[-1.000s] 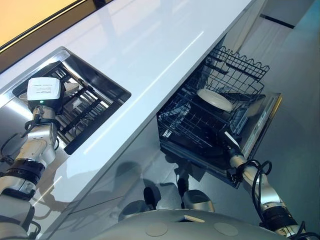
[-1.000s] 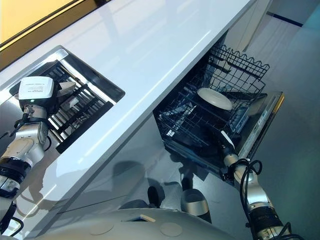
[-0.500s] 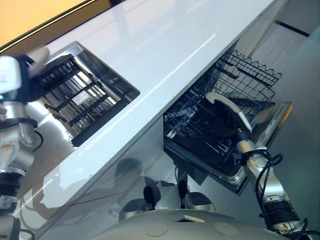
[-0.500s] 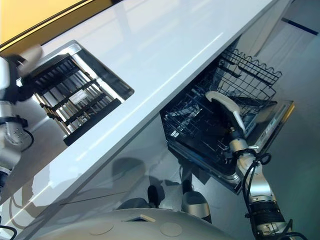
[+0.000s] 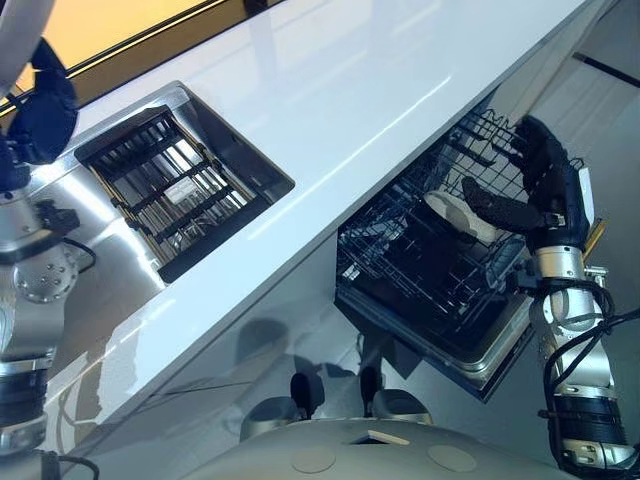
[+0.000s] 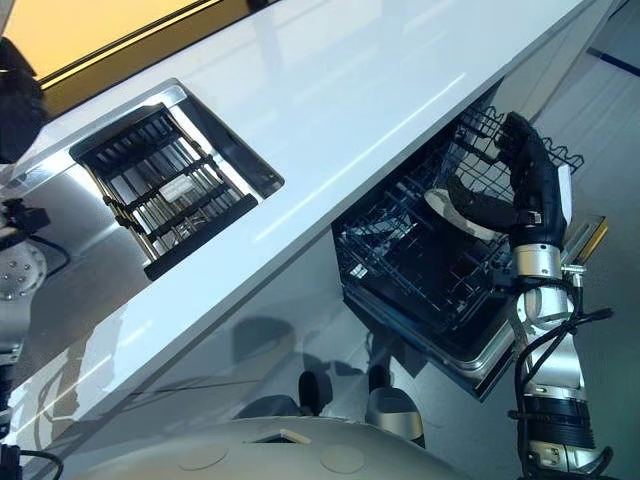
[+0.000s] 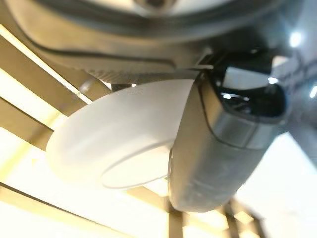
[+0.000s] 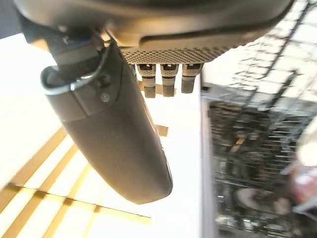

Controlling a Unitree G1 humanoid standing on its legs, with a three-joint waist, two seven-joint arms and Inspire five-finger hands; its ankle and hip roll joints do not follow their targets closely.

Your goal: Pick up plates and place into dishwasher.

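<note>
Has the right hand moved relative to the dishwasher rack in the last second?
Yes. The right hand has risen from the low front edge of the dishwasher rack to above it, open, over the white plate lying in the rack.

The left hand (image 5: 40,110) is cut off by the head view's upper left edge. Part of the plate (image 7: 119,134) it holds is hidden behind its thumb. The dishwasher rack (image 8: 252,163) is blurred in the right wrist view.
</note>
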